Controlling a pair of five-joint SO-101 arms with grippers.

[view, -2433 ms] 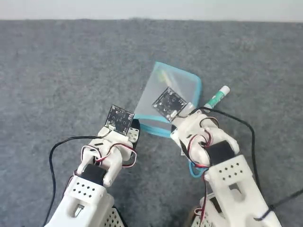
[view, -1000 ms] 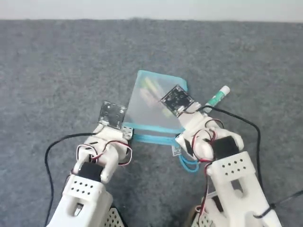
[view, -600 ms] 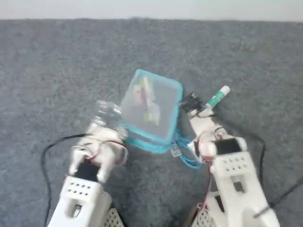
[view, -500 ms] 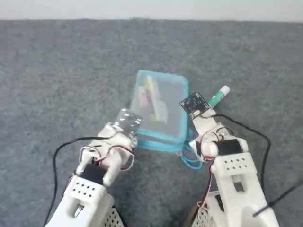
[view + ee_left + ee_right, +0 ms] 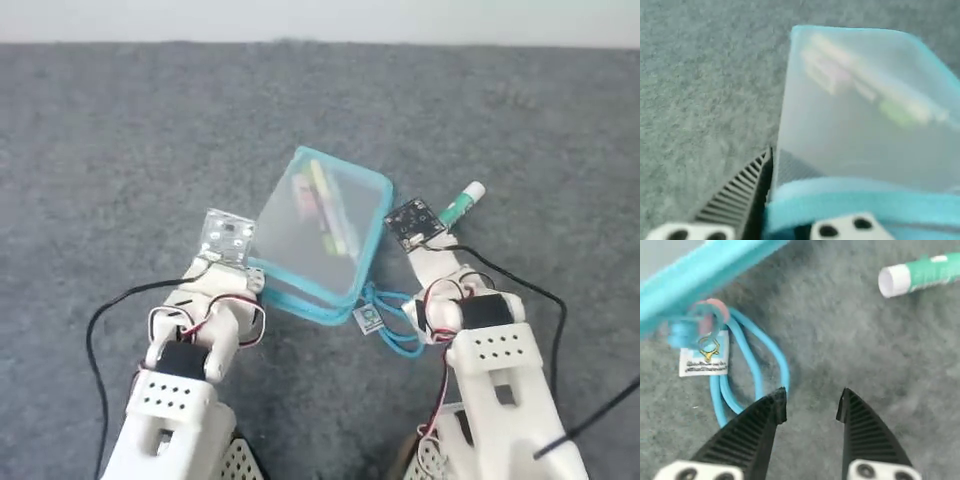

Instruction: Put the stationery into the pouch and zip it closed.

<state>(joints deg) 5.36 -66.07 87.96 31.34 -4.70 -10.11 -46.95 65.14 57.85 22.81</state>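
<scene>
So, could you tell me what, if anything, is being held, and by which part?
The left gripper has its fingers clamped on the pouch, on its teal edge near one corner. The right gripper is open and holds nothing.

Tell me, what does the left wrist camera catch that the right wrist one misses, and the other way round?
Left wrist view: the pouch's clear face with coloured stationery blurred inside, and the left gripper clamped on its edge. Right wrist view: a green glue stick lying loose, the blue cord with its tag, and the open right gripper above bare carpet. Both: the pouch's teal border and the grey carpet.
</scene>
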